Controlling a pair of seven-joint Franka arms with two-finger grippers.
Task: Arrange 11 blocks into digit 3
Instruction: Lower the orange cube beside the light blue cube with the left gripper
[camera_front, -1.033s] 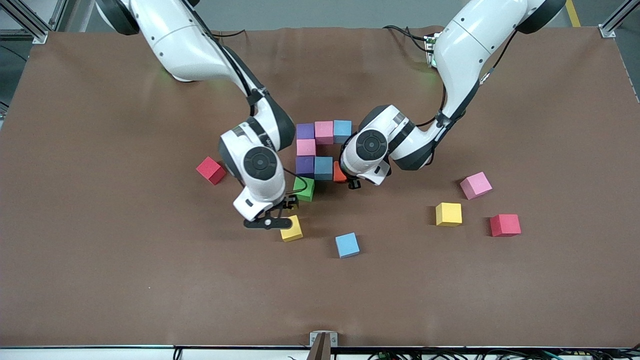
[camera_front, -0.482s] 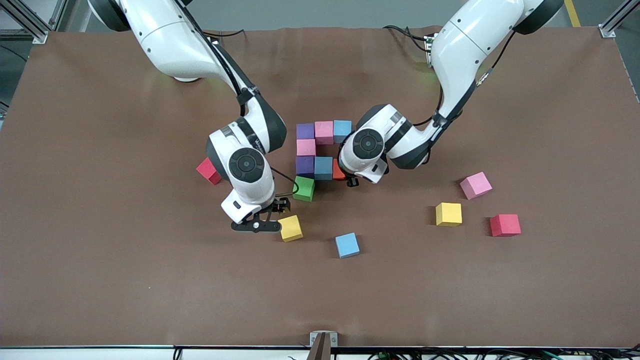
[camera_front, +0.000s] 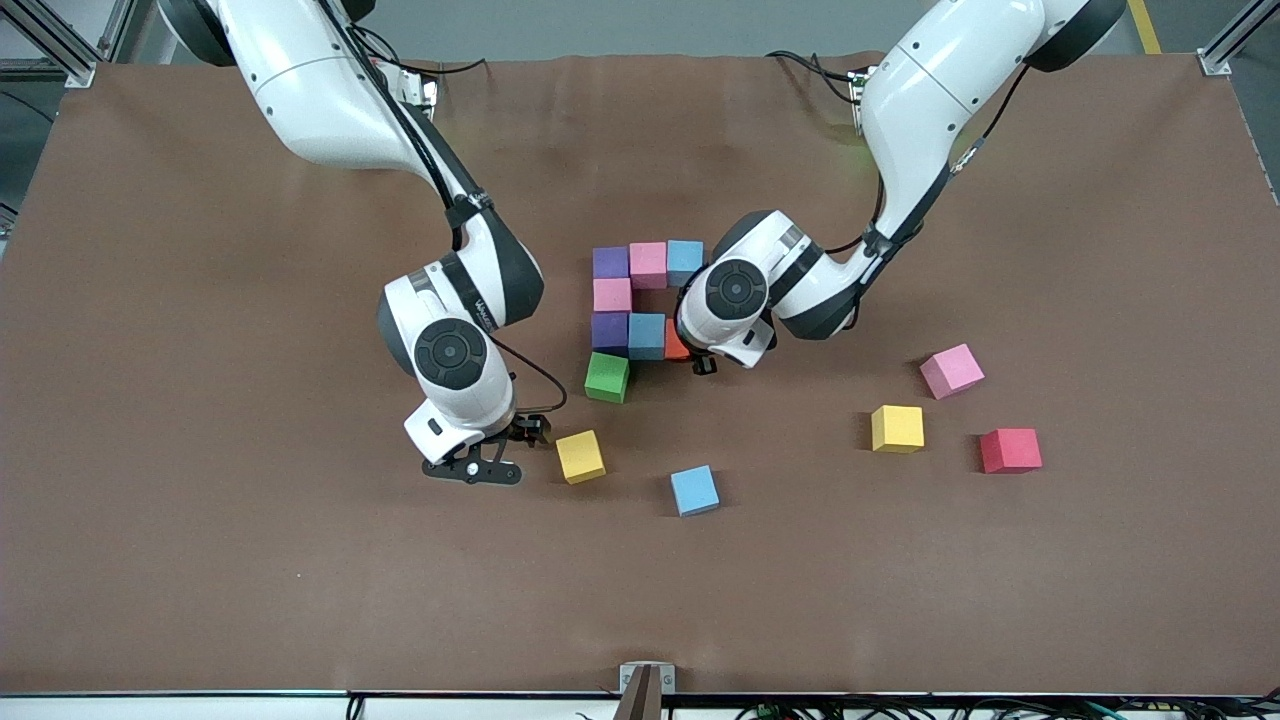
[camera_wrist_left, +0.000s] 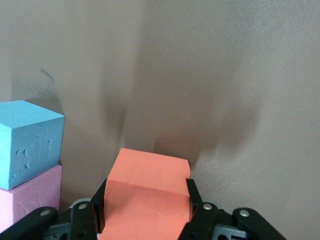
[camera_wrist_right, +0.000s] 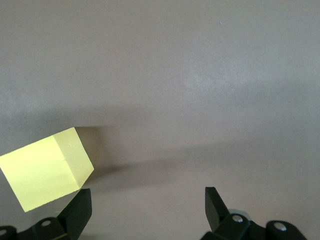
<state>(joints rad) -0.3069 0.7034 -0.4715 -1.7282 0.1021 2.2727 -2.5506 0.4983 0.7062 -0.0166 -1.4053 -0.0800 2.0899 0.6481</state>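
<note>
Several blocks form a partial figure mid-table: purple (camera_front: 610, 262), pink (camera_front: 648, 264) and light blue (camera_front: 685, 260) in a row, pink (camera_front: 612, 295) below, then purple (camera_front: 609, 330) and light blue (camera_front: 647, 335). My left gripper (camera_front: 692, 358) is shut on the orange block (camera_front: 676, 343), held beside that light blue block. In the left wrist view the orange block (camera_wrist_left: 147, 197) sits between the fingers. A green block (camera_front: 607, 377) lies just nearer the camera. My right gripper (camera_front: 512, 445) is open and empty beside a yellow block (camera_front: 581, 456), which also shows in the right wrist view (camera_wrist_right: 45, 172).
Loose blocks lie nearer the camera and toward the left arm's end: light blue (camera_front: 694, 490), yellow (camera_front: 897, 428), pink (camera_front: 951, 370) and a red cube (camera_front: 1010, 450). The left wrist view shows a light blue block (camera_wrist_left: 30, 140) and a pink one (camera_wrist_left: 27, 197).
My right arm has swung toward its own end of the table, off the green and yellow blocks, and now hides a red cube. The left gripper shifted slightly with the orange block.
</note>
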